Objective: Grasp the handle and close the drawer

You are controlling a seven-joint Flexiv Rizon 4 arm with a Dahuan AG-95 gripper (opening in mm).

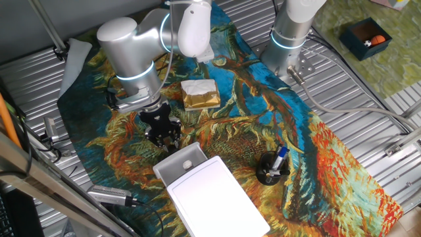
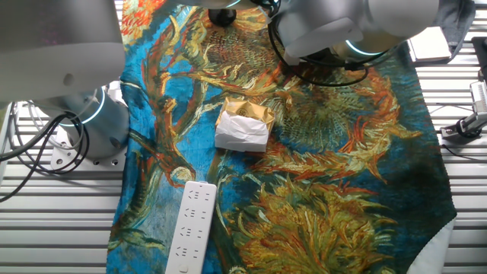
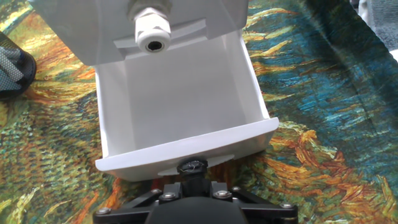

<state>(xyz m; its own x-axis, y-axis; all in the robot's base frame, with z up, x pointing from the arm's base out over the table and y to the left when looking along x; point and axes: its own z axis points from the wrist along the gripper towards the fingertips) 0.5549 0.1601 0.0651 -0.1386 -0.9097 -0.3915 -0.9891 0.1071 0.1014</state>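
The drawer point(image 1: 179, 160) is a shallow white tray pulled out of the white flat-topped box point(image 1: 217, 194). In the hand view its empty inside point(image 3: 177, 102) fills the middle, with the front lip point(image 3: 186, 152) nearest me. A small handle tab point(image 3: 194, 160) sits under the lip's middle. My gripper point(image 1: 164, 137) hangs just in front of the drawer's front edge, pointing down, its fingers nearly closed and holding the handle. In the hand view only the gripper's black body point(image 3: 193, 205) shows, right below the handle. Its fingertips are hidden.
A tan-and-white block point(image 1: 200, 94) lies behind the gripper and also shows in the other fixed view point(image 2: 243, 125). A black pen holder point(image 1: 272, 170) stands right of the box, at the hand view's left edge point(image 3: 12, 68). A white power strip point(image 2: 190, 228) lies on the patterned cloth. A second arm's base point(image 1: 289, 39) stands at the back.
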